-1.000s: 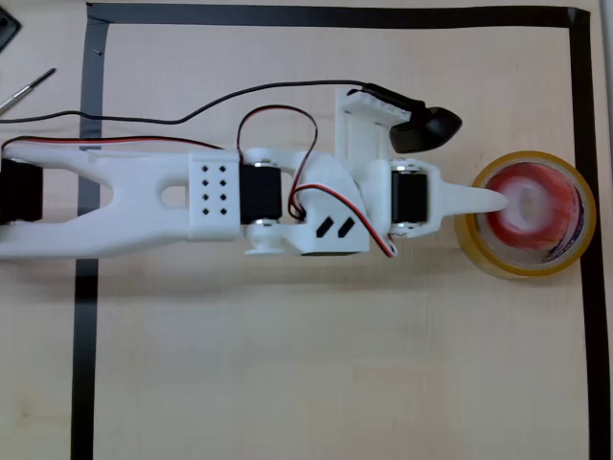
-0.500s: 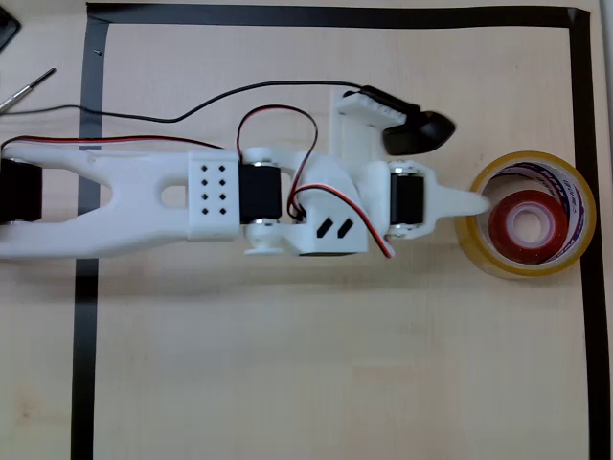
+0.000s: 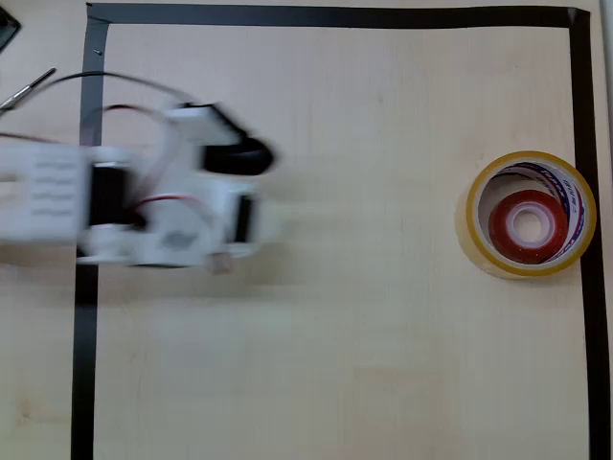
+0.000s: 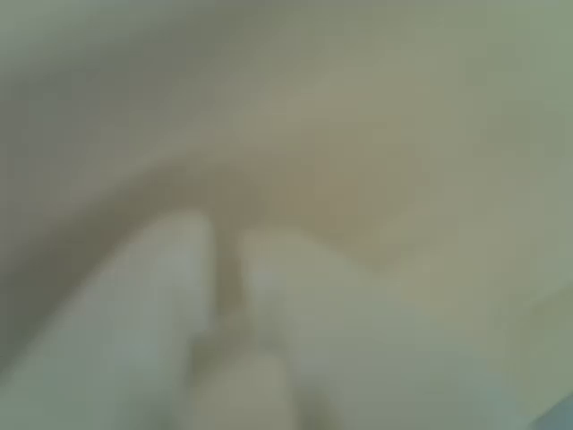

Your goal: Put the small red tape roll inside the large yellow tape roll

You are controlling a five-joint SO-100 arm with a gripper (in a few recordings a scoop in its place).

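The small red tape roll (image 3: 524, 225) lies flat inside the hole of the large yellow tape roll (image 3: 476, 230), at the right of the overhead view near the black tape border. My gripper (image 3: 271, 222) is a motion-blurred white shape far to the left of both rolls, holding nothing. In the blurred wrist view the gripper (image 4: 228, 264) shows two pale fingers almost touching, with a thin gap and nothing between them, over bare table.
A black tape line (image 3: 335, 15) frames the wooden table (image 3: 335, 345) along the top, left and right. A metal tool (image 3: 24, 89) lies outside the frame at the top left.
The arm has pulled back fast to the left, away from the rolls. The red roll stays inside the yellow roll, and it settled flat there after the first frame.
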